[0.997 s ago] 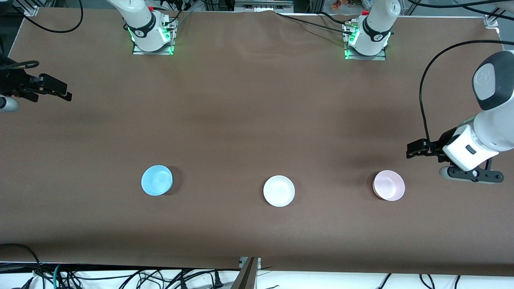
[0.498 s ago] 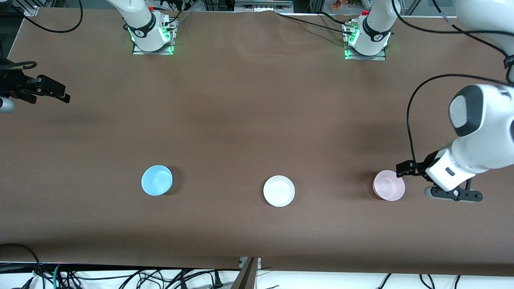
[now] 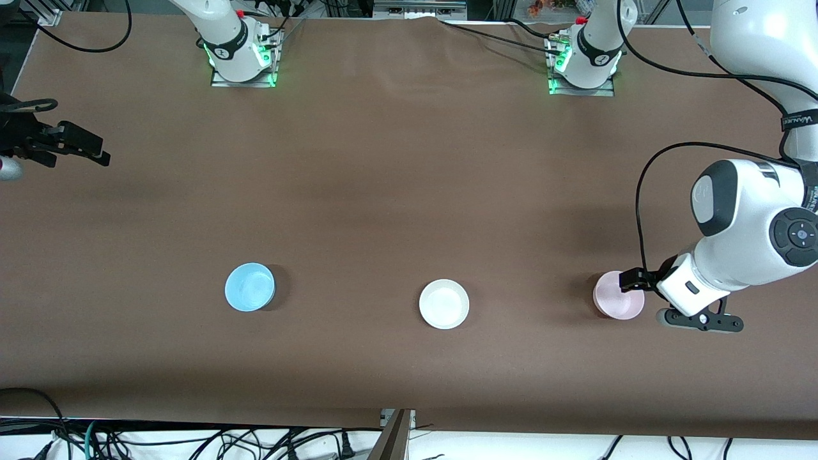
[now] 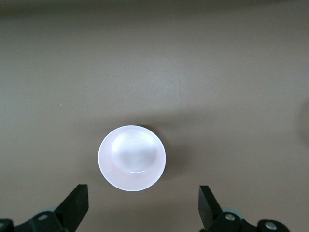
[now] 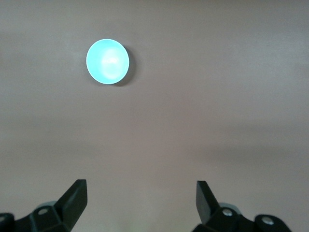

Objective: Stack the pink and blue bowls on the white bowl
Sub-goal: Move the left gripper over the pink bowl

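Pink bowl [image 3: 615,298] sits on the brown table [image 3: 396,191] at the lower right of the front view, toward the left arm's end. White bowl [image 3: 444,304] lies at lower centre of that frame and the blue bowl [image 3: 249,287] at lower left, toward the right arm's end. All three rest upright and well apart in one row, each alone on the cloth, none stacked.

The left arm comes from its base at the upper right of the front view, swings out past the right edge and bends back inward, its wrist angled down so that the left gripper [image 3: 629,282] hangs over the pink bowl's rim on the side toward the left arm's end. Its fingers are spread wide and hold nothing.

The right arm waits at the left edge of the front view, about a third of the way down; only its dark right gripper [image 3: 86,148] reaches into the frame, over bare table well away from the blue bowl. Its fingers are spread too, with nothing between them.

The left wrist view shows what the front view hides under the gripper: the pink bowl [image 4: 132,158] whole, round, with a pale whitish inside, sitting clear of both dark fingertips [image 4: 77,205] at the lower edge of the frame. The right wrist view shows the blue bowl [image 5: 107,61] small in the upper left, far from the fingertips [image 5: 76,195] at the bottom corners.
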Available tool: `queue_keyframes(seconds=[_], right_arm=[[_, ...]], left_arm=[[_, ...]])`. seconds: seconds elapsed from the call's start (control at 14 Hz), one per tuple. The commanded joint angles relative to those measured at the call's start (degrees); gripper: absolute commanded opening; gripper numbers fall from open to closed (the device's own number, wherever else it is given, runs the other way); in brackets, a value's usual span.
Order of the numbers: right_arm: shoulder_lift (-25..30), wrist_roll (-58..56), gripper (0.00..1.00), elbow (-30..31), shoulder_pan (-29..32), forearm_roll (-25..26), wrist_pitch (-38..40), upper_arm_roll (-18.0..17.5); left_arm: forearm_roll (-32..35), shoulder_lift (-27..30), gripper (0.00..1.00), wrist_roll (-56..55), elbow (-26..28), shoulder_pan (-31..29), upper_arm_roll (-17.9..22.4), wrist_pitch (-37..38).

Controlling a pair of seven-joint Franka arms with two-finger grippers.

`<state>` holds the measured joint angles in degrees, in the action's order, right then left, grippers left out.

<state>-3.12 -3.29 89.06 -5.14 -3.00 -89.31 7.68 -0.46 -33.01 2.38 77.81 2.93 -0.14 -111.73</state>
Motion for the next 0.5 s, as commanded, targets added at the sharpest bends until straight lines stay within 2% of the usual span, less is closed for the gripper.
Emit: queue_keyframes(seconds=[0.0,0.43], right_arm=[[0.4,-0.1,1.00,0.1,0.3,0.5,0.4,-0.1],[0.3,-0.1,1.00,0.1,0.3,0.5,0.3,-0.1]], left_arm=[[1.4,-0.6,1.00,-1.0,0.4,0.3,0.0,-2.5],[1.3,-2.1,1.00,-1.1,1.5,0.3,0.0,-4.1]])
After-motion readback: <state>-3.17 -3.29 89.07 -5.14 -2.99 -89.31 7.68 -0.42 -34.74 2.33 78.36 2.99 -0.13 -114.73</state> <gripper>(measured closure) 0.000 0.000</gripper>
